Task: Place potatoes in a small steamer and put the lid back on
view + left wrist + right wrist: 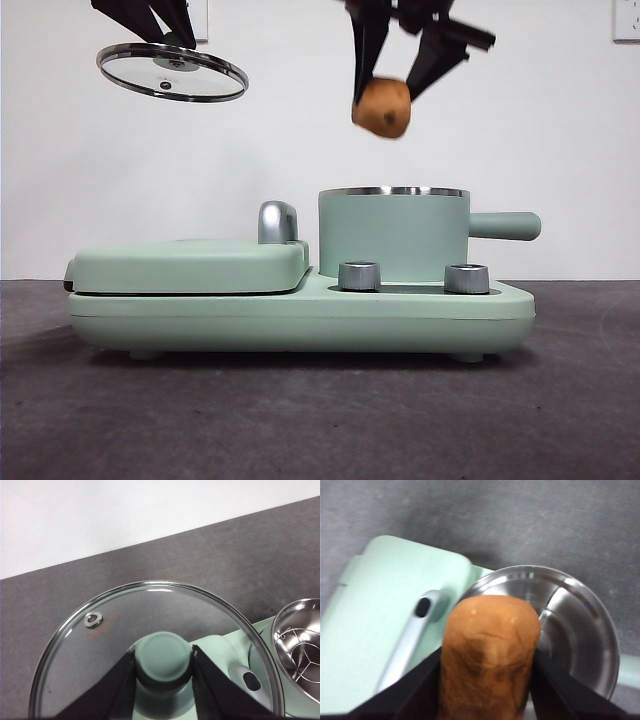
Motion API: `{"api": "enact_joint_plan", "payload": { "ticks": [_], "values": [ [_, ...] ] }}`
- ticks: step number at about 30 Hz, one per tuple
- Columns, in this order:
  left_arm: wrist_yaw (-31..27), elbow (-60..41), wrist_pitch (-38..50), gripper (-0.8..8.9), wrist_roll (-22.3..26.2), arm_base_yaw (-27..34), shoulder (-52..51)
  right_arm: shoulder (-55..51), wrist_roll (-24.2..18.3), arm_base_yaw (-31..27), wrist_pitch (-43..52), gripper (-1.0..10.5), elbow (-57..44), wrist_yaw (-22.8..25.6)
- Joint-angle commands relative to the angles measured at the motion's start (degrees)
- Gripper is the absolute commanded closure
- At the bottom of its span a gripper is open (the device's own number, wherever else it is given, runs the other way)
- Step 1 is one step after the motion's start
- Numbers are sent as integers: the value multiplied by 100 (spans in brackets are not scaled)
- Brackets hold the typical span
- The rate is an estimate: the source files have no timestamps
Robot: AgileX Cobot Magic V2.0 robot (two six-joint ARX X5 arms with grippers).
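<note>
In the front view, the left gripper point(172, 40) hangs at the upper left of the frame, clamped on the knob of the lid point(172, 72), which floats tilted in the air above the flat griddle point(190, 265) with its chrome handle point(277, 221). At the upper centre the right gripper point(385, 95) holds the potato point(382, 107) between its two black jaws, well above the open small steamer point(393, 235), whose stubby side handle point(505, 226) points to the right; two metal dials point(360, 276) sit on the green base below the pot. In the left wrist view, the jaws close on the mint-green knob point(163, 661) at lower centre, the glass lid point(125, 630) spreads around it, and the steel inside of the steamer point(300, 645) shows at the right edge. In the right wrist view, the potato point(490, 652) fills the lower centre, pinched between the jaws, with the steamer's steel bowl point(575, 630) open behind it to the right and the griddle point(385, 625) on the left
</note>
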Motion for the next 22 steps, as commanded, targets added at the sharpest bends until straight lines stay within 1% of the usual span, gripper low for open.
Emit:
{"api": "enact_joint_plan", "payload": {
  "ticks": [1, 5, 10, 22],
  "values": [
    [2, 221, 114, 808, 35, -26, -44, 273, -166, -48, 79, 787, 107, -9],
    [20, 221, 74, 808, 24, -31, -44, 553, -476, -116, 133, 787, 105, 17],
    [22, 221, 31, 808, 22, -37, -44, 870, -562, -168, 271, 787, 105, 11],
    [22, 221, -20, 808, 22, -37, -44, 1255, -824, -186, 146, 787, 101, 61]
  ]
}}
